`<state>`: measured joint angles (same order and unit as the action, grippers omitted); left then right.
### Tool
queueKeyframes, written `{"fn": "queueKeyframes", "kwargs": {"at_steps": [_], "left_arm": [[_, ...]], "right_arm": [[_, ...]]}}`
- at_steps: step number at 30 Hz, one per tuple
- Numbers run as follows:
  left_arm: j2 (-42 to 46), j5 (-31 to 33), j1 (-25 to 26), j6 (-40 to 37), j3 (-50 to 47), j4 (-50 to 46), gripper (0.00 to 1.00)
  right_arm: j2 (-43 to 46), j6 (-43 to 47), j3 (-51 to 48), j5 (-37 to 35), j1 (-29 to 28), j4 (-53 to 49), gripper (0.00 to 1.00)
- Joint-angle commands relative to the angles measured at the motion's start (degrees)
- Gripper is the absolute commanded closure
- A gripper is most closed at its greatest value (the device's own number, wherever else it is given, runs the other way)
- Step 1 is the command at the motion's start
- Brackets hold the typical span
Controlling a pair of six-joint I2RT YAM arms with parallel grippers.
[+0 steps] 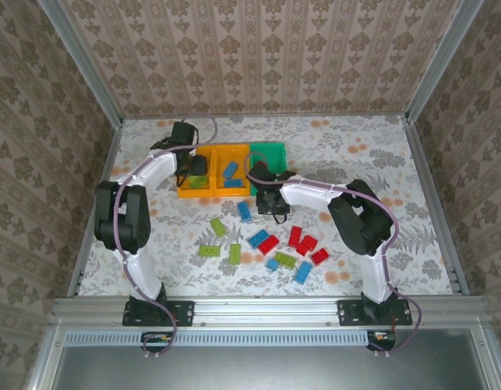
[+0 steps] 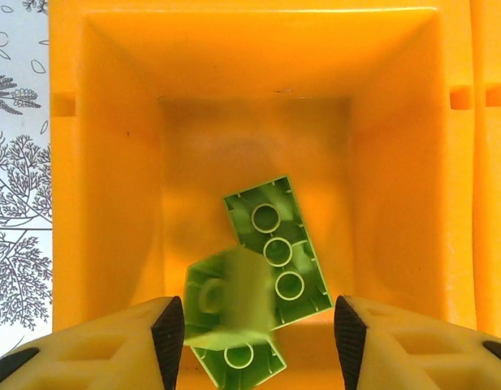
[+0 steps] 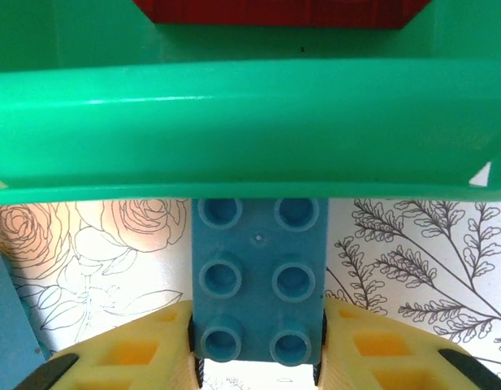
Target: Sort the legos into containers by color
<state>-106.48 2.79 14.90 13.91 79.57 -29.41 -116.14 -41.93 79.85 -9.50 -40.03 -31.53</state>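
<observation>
My left gripper (image 2: pixel 256 345) hangs open over the left orange container (image 2: pixel 104 162) (image 1: pixel 187 192). A blurred lime lego (image 2: pixel 230 294) is loose between its fingers (image 2: pixel 167 341), touching neither. Two more lime legos (image 2: pixel 278 244) lie studs-down on the bin floor. My right gripper (image 3: pixel 258 361) (image 1: pixel 272 203) is shut on a blue lego (image 3: pixel 258 268), studs towards the camera, just in front of the green container's near wall (image 3: pixel 234 130) (image 1: pixel 270 149). A red lego (image 3: pixel 274 11) lies inside that bin. The middle orange container (image 1: pixel 218 184) holds blue legos (image 1: pixel 231 171).
Loose legos lie on the table between the arms: lime (image 1: pixel 218 227), blue (image 1: pixel 244 211) and red (image 1: pixel 268 244) among several. Another blue piece (image 3: pixel 2 313) sits left of my right gripper. Patterned walls and metal rails (image 1: pixel 96 77) enclose the table.
</observation>
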Motion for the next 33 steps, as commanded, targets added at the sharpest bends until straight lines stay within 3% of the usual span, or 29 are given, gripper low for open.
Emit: {"fn": "queueKeyframes", "kwargs": {"at_steps": [1, 10, 20, 25, 27, 33], "left_arm": [[0.8, -0.8, -0.3, 1.6, 0.3, -1.1, 0.38], [8.1, -0.3, 1.6, 2.0, -5.0, -0.7, 0.17], [14.0, -0.9, 2.0, 5.9, -14.7, -0.6, 0.08], [15.6, -0.8, 3.8, 6.5, -17.3, -1.0, 0.07], [16.6, -0.9, 4.9, 7.4, -18.0, -1.4, 0.0], [19.8, -1.9, 7.8, 11.4, -21.0, -1.3, 0.0]], "right_arm": [[0.3, 0.5, -0.6, -0.7, -0.4, -1.7, 0.66], [6.6, 2.3, -3.6, 4.0, -5.3, -4.6, 0.69], [14.4, 3.7, 0.1, 6.0, -7.1, -3.2, 0.68], [10.1, 5.8, 8.1, 7.8, -5.4, -1.5, 0.68], [7.4, 6.2, 11.1, 9.3, -4.2, 0.1, 0.68], [-2.5, 8.4, 22.3, 12.2, -0.2, -1.0, 0.68]]}}
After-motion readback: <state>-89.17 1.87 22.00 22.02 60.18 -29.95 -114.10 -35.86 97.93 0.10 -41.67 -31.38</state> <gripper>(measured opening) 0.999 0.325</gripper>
